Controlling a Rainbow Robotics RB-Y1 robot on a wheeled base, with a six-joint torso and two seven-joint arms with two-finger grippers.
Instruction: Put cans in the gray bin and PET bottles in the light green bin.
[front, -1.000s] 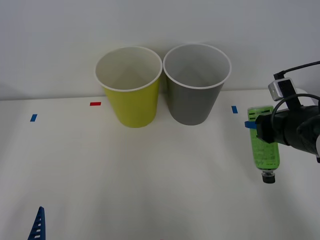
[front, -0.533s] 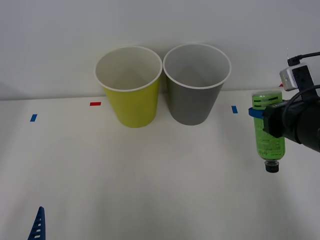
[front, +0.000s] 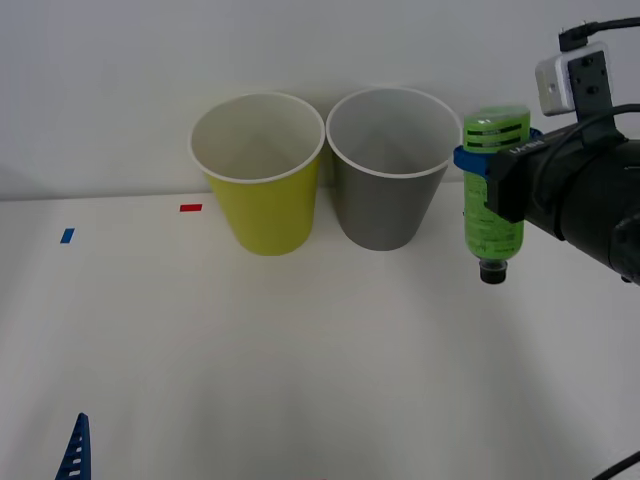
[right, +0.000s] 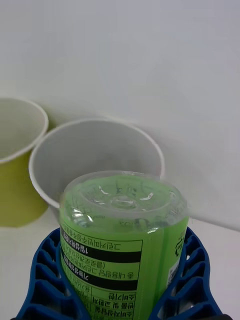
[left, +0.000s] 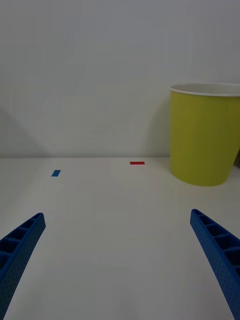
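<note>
The step in hand is judged to be the carrying of the PET bottle (front: 492, 190) toward its bin. The bottle is held in the air by the right hand (front: 478, 170), whose blue ribbed fingers (right: 47, 272) are closed around the bottle's upper body on both sides. Taking the gray bin (front: 392, 170) as the landmark, the bottle hangs just beside that bin's right wall, near rim level, clear of the counter (front: 300, 380).

The bottle's long axis is close to vertical and it is upside down: the black cap points down toward the counter, and the clear, dimpled base faces up, as is seen in the right wrist view (right: 122, 200), where the label print reads inverted.

The light green bin (front: 260, 175) stands on the far side of the gray bin from the bottle, the two rims almost touching. The next move is therefore judged to call for a leftward carry across the gray bin's open mouth, high enough for the hanging cap to clear both white rims, until the bottle is centered over the light green bin; only then should the fingers be opened. A release made too soon would drop the bottle into the gray bin, the wrong one.

The left hand (left: 120, 260) is parked well above the counter, well to the left of the gray bin, its fingers spread wide with nothing between them.
</note>
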